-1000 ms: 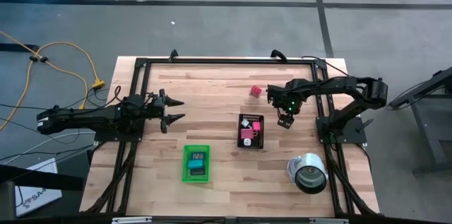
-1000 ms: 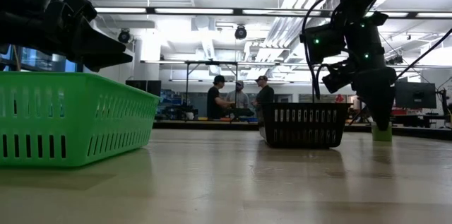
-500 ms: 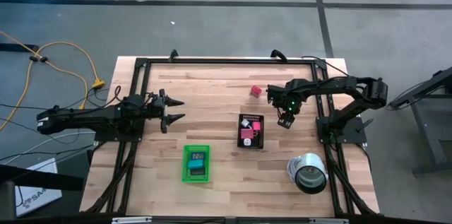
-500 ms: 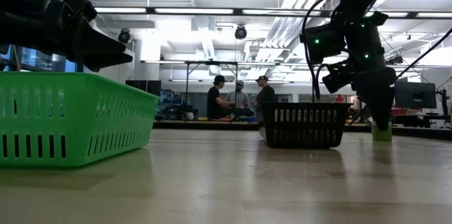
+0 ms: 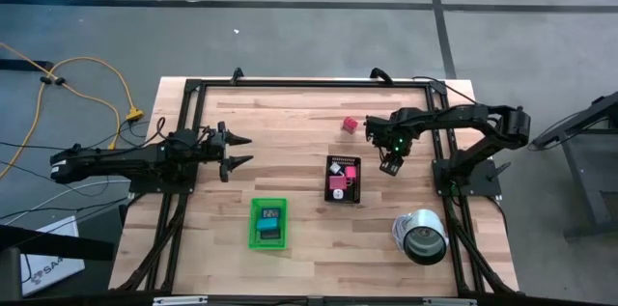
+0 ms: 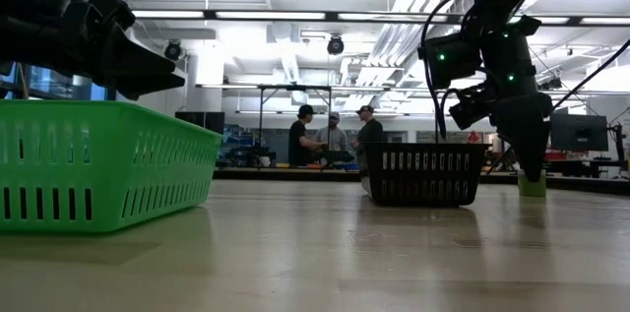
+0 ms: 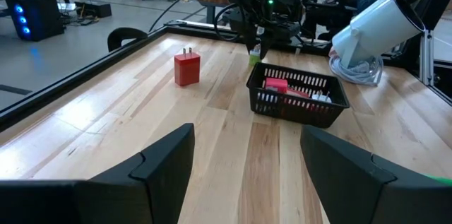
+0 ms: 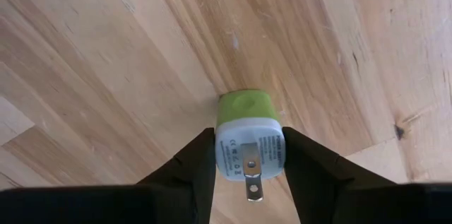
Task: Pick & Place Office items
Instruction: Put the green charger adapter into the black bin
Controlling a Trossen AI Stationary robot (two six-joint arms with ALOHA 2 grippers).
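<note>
Table: pale wooden tabletop (image 5: 280,123) with a dark metal frame (image 5: 309,83) around its edges.
Green tray: bright green slotted plastic tray (image 5: 268,222), near the table's front edge, well apart from the fingers.
Black basket: small black slotted basket (image 5: 343,180), mid-table.
Silver can: shiny cylindrical can (image 5: 421,236) lying on its side at the front right corner.
Cable: yellow cable (image 5: 92,79) on the grey floor beside the table.
Room: three people (image 6: 333,136) far behind the table, under bright ceiling lights.
</note>
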